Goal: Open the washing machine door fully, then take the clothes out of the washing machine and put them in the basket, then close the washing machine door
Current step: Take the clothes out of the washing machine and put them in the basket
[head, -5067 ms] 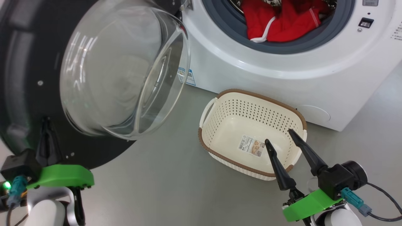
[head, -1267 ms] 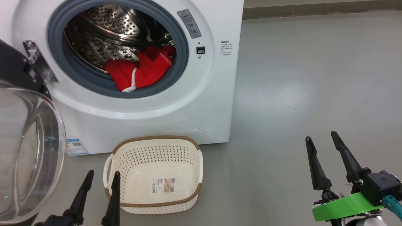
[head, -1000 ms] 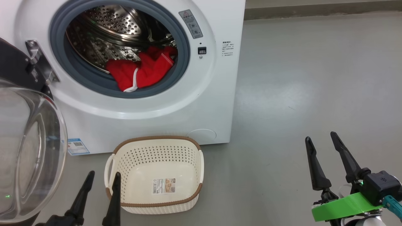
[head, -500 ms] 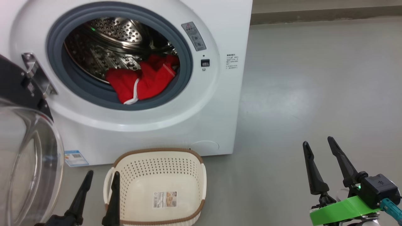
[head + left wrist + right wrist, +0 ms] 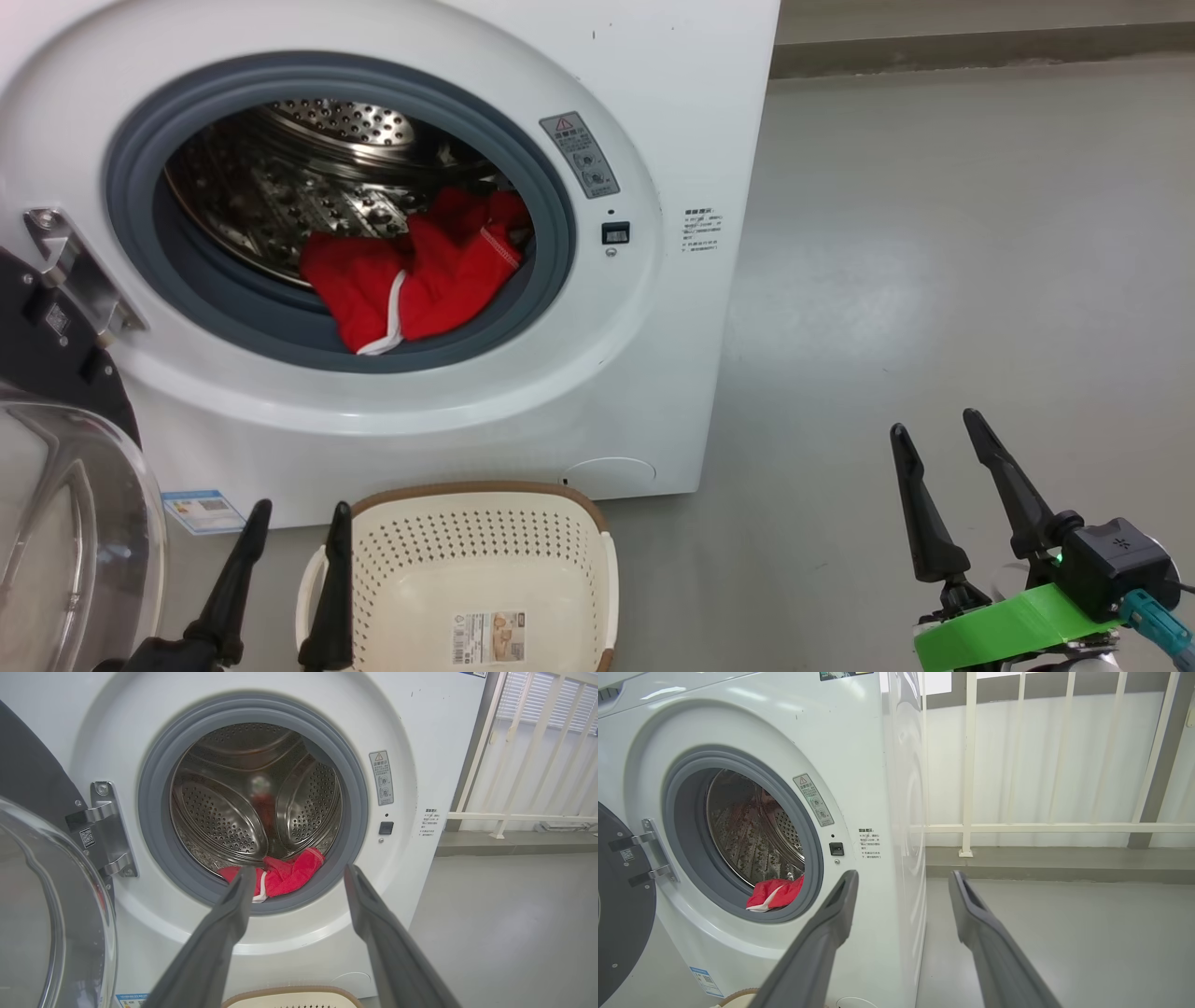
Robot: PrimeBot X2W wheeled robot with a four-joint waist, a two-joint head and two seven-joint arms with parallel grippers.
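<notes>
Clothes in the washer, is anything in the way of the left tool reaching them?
No, nothing visible. The door hangs open off to the left of the washer, and the open left tool points straight at the clothes. The basket sits lower, under that path.

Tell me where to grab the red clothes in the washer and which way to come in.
Pinch the front fold of the clothes beside the white drawstring. It drapes onto the grey seal, nearest the opening, so come straight in from the front, likely with the open left gripper.
</notes>
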